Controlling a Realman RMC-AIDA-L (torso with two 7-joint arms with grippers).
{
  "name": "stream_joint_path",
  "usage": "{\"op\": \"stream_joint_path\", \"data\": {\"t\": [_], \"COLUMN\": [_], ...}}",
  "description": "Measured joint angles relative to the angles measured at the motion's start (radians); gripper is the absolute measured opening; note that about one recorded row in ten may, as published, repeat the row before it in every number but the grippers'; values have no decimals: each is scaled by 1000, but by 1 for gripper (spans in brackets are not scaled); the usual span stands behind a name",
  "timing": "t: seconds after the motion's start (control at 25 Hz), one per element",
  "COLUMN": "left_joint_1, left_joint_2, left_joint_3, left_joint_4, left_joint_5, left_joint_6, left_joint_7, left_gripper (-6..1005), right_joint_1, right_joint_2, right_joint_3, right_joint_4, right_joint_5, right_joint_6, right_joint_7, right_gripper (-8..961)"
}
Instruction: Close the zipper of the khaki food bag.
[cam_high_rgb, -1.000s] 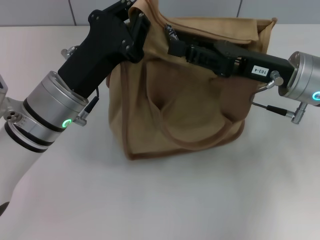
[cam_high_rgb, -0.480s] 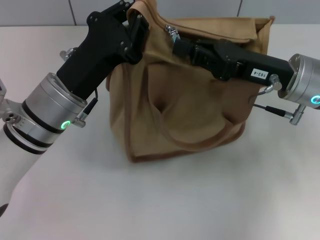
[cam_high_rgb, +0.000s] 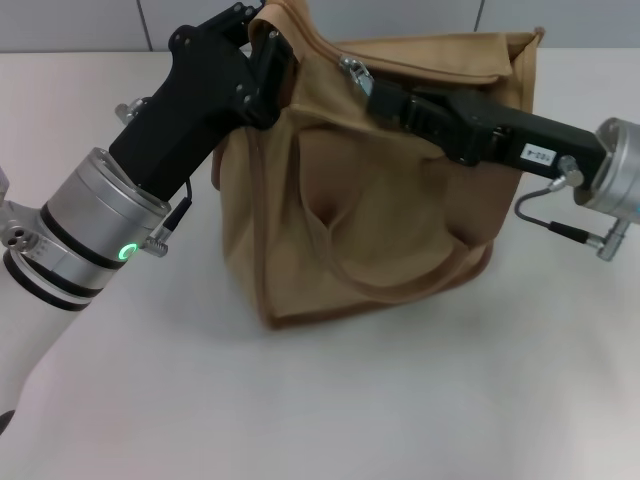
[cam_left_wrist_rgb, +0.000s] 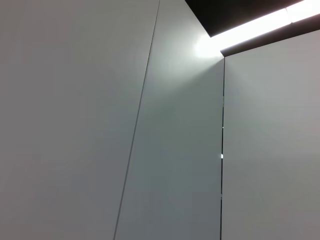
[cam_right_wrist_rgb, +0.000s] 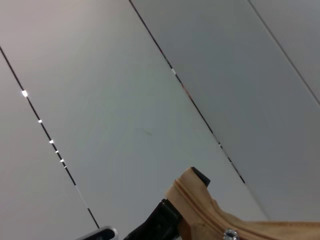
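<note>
At the centre of the head view, on the pale tabletop (cam_high_rgb: 330, 400), stands the khaki food bag (cam_high_rgb: 370, 200), upright and boxy, one looped handle hanging down its front face. The left hand (cam_high_rgb: 262, 40) comes in from the lower left of the frame and is clamped on the bag's raised upper-left corner, fabric pinched between its black fingers. The right hand (cam_high_rgb: 372, 88) reaches in from the right edge, lying across the bag's top edge; its tip sits at the small silver pull of the zipper (cam_high_rgb: 352, 68), apparently closed on it, though the fingers are partly hidden. In the right wrist view, the bag's corner (cam_right_wrist_rgb: 200, 205) shows at the lower middle, with a black finger beside it.
</note>
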Motion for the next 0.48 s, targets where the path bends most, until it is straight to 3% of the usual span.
{"op": "stream_joint_path", "data": {"t": [0.28, 0.48], "left_joint_1": [14, 31], "left_joint_2": [1, 3], "left_joint_3": [-26, -53], "left_joint_4": [9, 17], "left_joint_5": [-1, 0], "left_joint_6": [1, 4], "left_joint_7": [0, 0], "left_gripper": [120, 121], "right_joint_1": [-54, -92], "right_joint_2": [-2, -15], "right_joint_3": [22, 82], "right_joint_4": [-45, -50], "right_joint_5": [3, -1], "right_joint_6": [1, 1], "right_joint_7": [24, 33], "right_gripper": [2, 2]}}
